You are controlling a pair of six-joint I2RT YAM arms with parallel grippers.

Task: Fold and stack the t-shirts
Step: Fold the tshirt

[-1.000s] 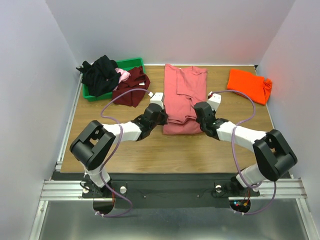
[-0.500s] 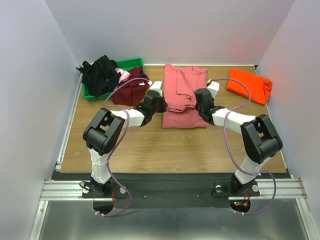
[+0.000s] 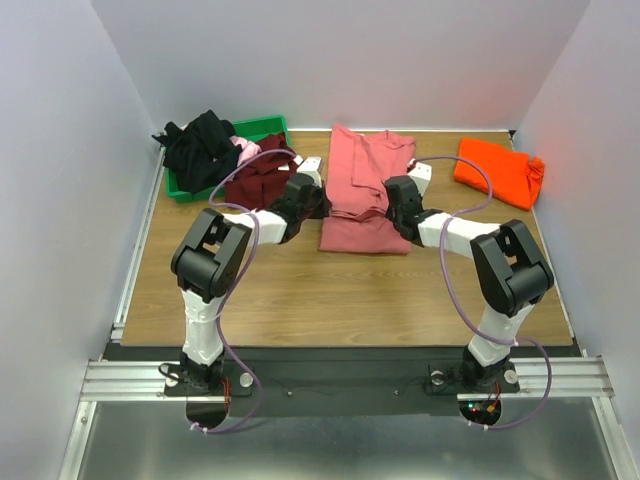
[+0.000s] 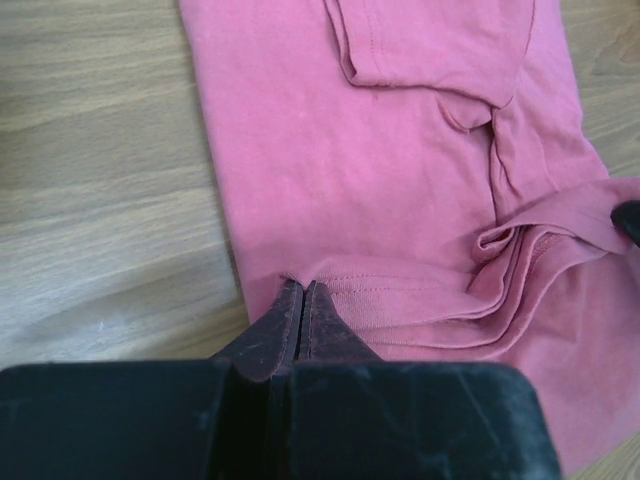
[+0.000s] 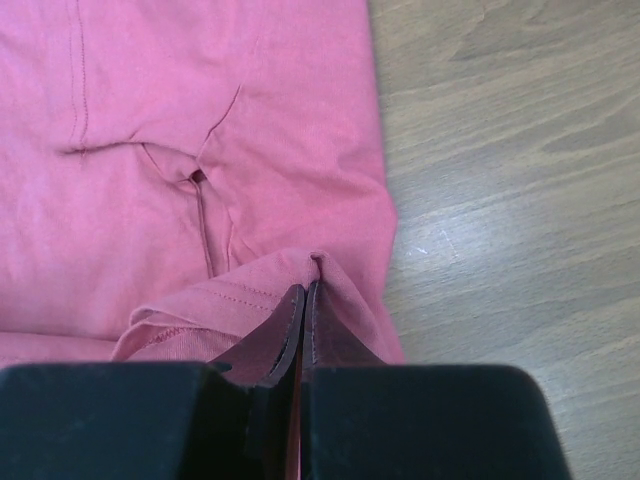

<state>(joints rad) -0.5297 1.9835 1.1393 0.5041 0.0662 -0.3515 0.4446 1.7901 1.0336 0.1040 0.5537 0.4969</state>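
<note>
– Left claw (image 4: 303, 291), is it closed?
– Yes. Its two fingers are pressed together and they pinch the hem of the salmon-pink t-shirt (image 4: 390, 170) at its left edge. The cloth makes a small pucker at the tips.
– And the right claw (image 5: 303, 290)?
– Closed also. It grips a raised fold of the same shirt at the right edge, and the stitched hem curls up just beside the fingers.
– Where does this shirt lie?
– On the table (image 3: 300, 290), in the middle toward the far side, between the two claws. The middle is doubled over in layers and the near part lies flat.
– Other shirts?
– The orange t-shirt (image 3: 497, 170) lies in a compact heap at the far right, well apart. The maroon t-shirt (image 3: 262, 182) lies crumpled just left of the left claw, touching the green bin (image 3: 262, 128). The black t-shirt (image 3: 200, 148) hangs over the bin. The light pink t-shirt (image 3: 245, 150) shows between the black and the maroon.
</note>
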